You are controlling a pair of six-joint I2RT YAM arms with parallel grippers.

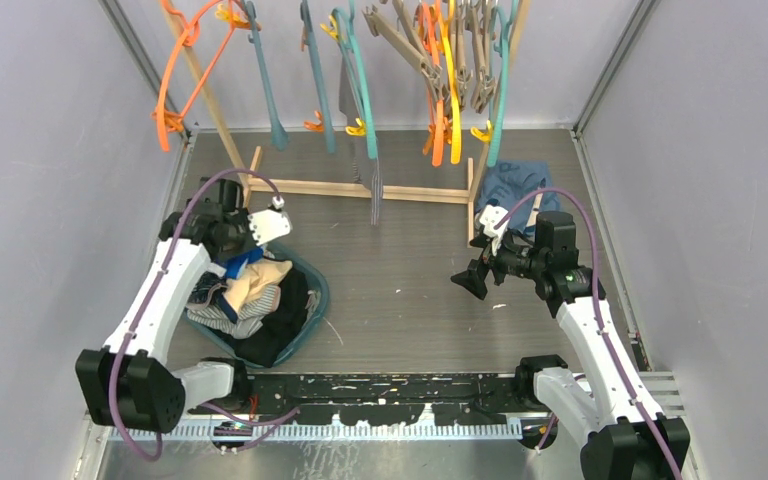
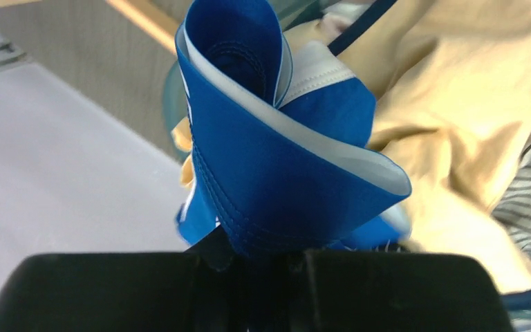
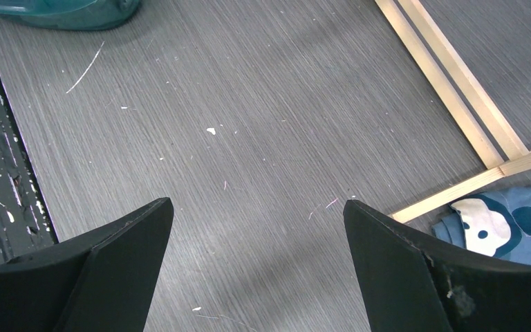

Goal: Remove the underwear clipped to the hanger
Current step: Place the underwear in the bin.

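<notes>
The underwear (image 1: 250, 300) is heaped in the teal basket (image 1: 318, 300) at the left of the table (image 1: 410, 290). One bright blue piece (image 2: 276, 173) is pinched just above that heap between the closed fingers of the left gripper (image 2: 259, 273). The right gripper (image 3: 257, 207) is spread wide over the table, and nothing is held in it.

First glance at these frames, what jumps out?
The bright blue underwear, pinched in the left end effector, fills the left wrist view, above a pile of garments in the teal basket on the left. At the far side, colourful hangers crowd a wooden rack. The right end effector hangs wide open over the table.
</notes>
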